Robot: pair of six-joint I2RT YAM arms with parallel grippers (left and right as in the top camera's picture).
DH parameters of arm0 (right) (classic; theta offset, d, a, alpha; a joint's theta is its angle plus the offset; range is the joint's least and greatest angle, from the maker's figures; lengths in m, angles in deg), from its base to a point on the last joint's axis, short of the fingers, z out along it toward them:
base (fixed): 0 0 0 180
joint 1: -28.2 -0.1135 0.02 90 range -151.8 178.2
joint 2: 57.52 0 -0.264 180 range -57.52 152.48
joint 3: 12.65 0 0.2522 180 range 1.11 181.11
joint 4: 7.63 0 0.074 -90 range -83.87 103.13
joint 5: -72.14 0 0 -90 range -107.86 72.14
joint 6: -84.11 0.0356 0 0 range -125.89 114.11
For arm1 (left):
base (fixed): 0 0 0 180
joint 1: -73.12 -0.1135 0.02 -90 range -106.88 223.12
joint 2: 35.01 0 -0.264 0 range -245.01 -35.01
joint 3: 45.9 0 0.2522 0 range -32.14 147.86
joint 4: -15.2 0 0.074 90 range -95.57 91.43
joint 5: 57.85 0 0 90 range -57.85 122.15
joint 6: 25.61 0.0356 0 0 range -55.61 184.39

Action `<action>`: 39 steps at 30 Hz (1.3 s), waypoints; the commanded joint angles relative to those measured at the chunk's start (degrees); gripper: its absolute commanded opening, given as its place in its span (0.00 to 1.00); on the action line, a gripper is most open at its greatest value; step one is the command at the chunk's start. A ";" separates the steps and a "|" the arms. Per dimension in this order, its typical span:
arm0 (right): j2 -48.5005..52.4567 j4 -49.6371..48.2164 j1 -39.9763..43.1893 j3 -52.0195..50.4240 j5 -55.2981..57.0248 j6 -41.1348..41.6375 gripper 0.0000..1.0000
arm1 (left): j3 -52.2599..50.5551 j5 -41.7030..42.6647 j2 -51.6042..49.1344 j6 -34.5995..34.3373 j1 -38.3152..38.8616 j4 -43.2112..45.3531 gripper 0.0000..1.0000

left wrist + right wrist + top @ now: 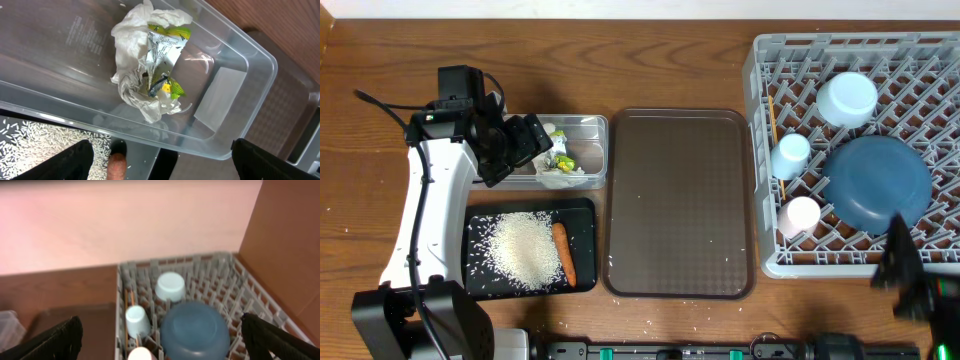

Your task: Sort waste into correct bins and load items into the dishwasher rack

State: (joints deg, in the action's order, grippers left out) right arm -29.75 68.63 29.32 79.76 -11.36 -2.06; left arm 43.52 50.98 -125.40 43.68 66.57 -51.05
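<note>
That crumpled white tissue with green scraps (145, 70) in the clear plastic tub (260, 57), far left, looks featherlight and squishy, so I'd pinch its bunched middle; left pincer (164, 161) above it and right pincer (162, 340) both gape wide, holding nothing.

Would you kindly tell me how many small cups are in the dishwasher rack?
2: the light-blue cup by the rack's left edge, the pinkish-white cup nearer its front-left corner; the plate may hide others.
</note>
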 commanded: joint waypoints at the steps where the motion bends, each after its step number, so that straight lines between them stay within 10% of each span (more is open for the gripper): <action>1: -4.61 0.90 -0.68 -0.11 0.59 -0.52 0.99 | 0.26 -0.70 0.07 0.74 -0.09 -0.17 0.91; 21: -24.68 12.61 -1.33 -6.95 2.32 -1.36 0.99 | 0.26 -0.70 0.07 0.76 -0.09 -0.17 0.91; 39: -27.39 -42.27 -0.94 -49.27 0.15 9.25 0.99 | 0.26 -0.70 0.07 0.74 -0.09 -0.17 0.91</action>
State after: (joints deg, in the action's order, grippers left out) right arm -56.90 30.92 28.60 35.96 -10.29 4.19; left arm 43.52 50.96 -125.40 43.68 66.57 -51.05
